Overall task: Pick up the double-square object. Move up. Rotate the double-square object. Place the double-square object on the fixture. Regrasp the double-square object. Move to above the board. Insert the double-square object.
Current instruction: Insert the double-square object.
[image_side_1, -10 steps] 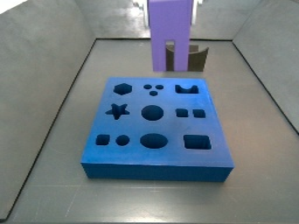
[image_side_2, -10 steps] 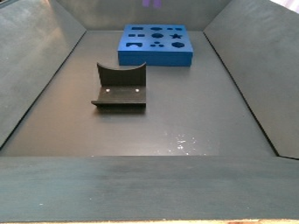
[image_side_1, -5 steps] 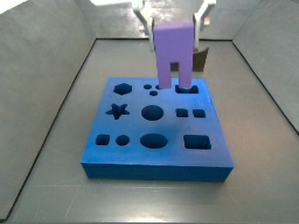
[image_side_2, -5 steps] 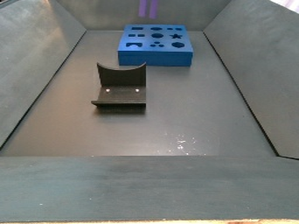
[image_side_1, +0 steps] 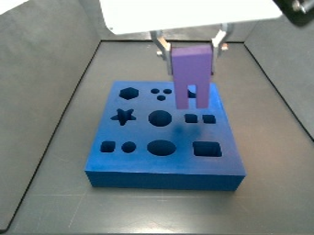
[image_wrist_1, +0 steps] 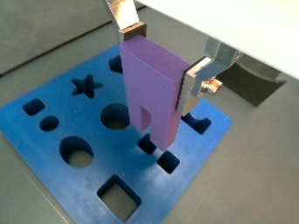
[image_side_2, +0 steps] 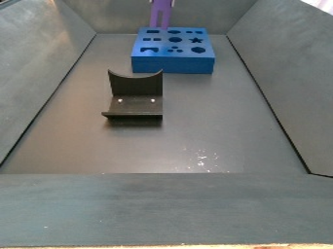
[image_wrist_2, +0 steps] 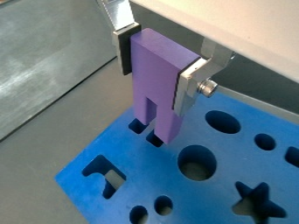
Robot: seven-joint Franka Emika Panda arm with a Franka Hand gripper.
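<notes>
My gripper is shut on the upper end of the double-square object, a light-purple block held upright with its two legs pointing down. It hangs over the right rear part of the blue board. In both wrist views the silver fingers clamp the block's two sides, and the leg tips hover a little above a pair of small square cut-outs in the board. The dark fixture stands empty on the floor, apart from the board.
The board has many dark cut-outs: star, hexagon, circles and squares. Grey sloping walls ring the floor. In a wrist view a dark shape shows just beyond the board's edge.
The gripper has come down with the block, and its legs have dropped from well above the board to a little above the cut-outs. The fixture and board have not moved.
</notes>
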